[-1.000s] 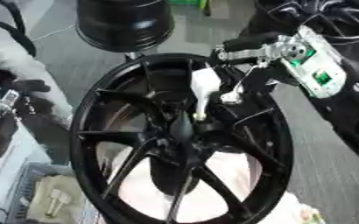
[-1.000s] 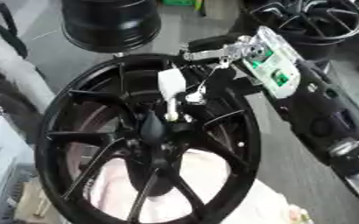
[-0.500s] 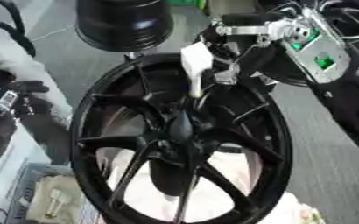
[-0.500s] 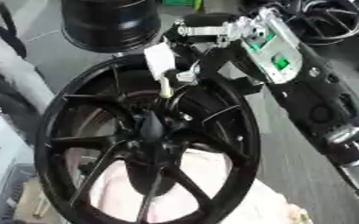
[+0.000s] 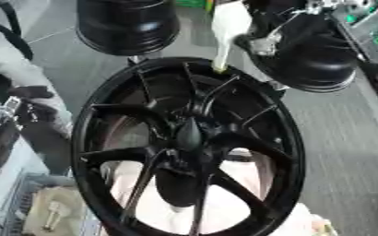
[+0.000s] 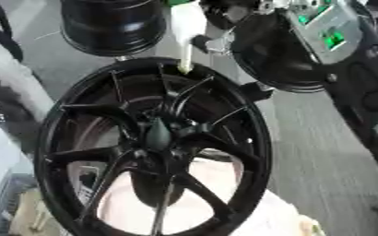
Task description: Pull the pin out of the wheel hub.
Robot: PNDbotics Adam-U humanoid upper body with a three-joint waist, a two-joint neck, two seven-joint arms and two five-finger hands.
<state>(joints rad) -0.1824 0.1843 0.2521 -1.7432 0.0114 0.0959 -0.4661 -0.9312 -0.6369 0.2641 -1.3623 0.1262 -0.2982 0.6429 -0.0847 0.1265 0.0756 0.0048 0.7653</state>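
nearest the camera, pale cloth (image 5: 249,203) shows through the lower gaps of the wheel (image 5: 103,115), and a beige bundle (image 5: 51,214) sits in the lower left corner beside the rim. the wheel is black, with thin spokes running from a pointed dark hub (image 5: 189,133) out to a broad rim, and it fills the middle of both views. at the left edge, beside the rim, the dark left hand is held over a light surface.

past the hub, at the far rim, hangs the pin (image 5: 227,32): a white body that narrows to a thin yellowish tip, the tip just over the far edge of the wheel and well clear of the hub. its upper end runs up out of the picture next to the right hand (image 6: 224,27), which comes in from the top right. the hand seems curled round the top of the pin, though blur and the top edge hide much of the fingers. a silver and green panel (image 6: 325,32) sits on the arm behind it.

further back, a black drum-like thing (image 5: 127,23) stands on the grey floor (image 5: 345,138) to the upper left, and another rounded black shape (image 5: 317,60) lies under the arm to the upper right.
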